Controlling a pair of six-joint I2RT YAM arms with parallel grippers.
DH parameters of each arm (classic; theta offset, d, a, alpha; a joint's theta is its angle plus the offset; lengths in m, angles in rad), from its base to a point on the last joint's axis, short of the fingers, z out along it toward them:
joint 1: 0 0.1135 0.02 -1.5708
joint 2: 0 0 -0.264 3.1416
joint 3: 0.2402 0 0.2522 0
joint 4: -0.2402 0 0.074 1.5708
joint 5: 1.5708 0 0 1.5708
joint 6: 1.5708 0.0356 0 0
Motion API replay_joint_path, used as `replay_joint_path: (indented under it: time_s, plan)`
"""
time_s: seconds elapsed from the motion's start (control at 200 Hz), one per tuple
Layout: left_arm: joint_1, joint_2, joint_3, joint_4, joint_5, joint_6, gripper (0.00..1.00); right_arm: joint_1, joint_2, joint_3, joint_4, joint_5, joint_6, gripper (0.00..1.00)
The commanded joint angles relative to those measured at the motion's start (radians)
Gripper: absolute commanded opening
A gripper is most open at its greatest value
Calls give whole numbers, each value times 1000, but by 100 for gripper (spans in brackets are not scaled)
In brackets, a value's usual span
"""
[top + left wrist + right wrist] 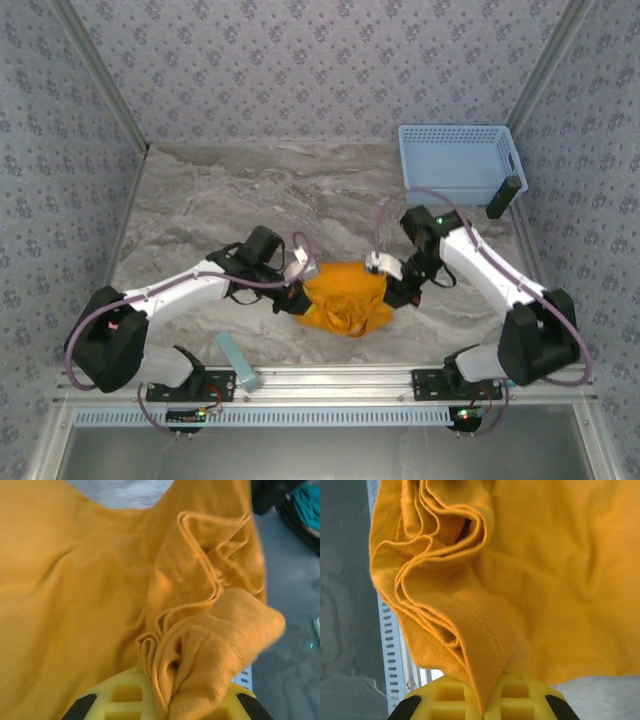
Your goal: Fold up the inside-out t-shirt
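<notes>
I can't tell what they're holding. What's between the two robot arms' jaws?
The orange-yellow t-shirt, bunched up, fills the gap between the left gripper and the right gripper; their jaws pinch it. The top view shows it.

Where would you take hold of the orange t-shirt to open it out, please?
By its stitched edges, one from each side. The left gripper and right gripper are each shut on a gathered edge fold, with the t-shirt bunched between them, so outward pulls should spread it.

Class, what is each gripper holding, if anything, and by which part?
Both hold the orange t-shirt: the left gripper pinches a bunched ribbed edge, the right gripper a gathered stitched hem.
</notes>
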Motion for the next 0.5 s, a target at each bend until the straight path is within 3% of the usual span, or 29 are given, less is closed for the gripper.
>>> replay_joint_path:
  time_s: [0.0,0.21,0.36,0.495]
  plan:
    - [65,5,46,-19,62,-72,0,-17,39,68,-96,-56,5,0]
    - [196,-50,54,-57,64,-112,0,-51,61,66,70,-81,152,0]
    - [275,6,73,11,97,-180,0,-81,202,183,10,-143,70,0]
    - [272,24,103,-53,134,-146,0,-11,247,220,-26,-91,31,0]
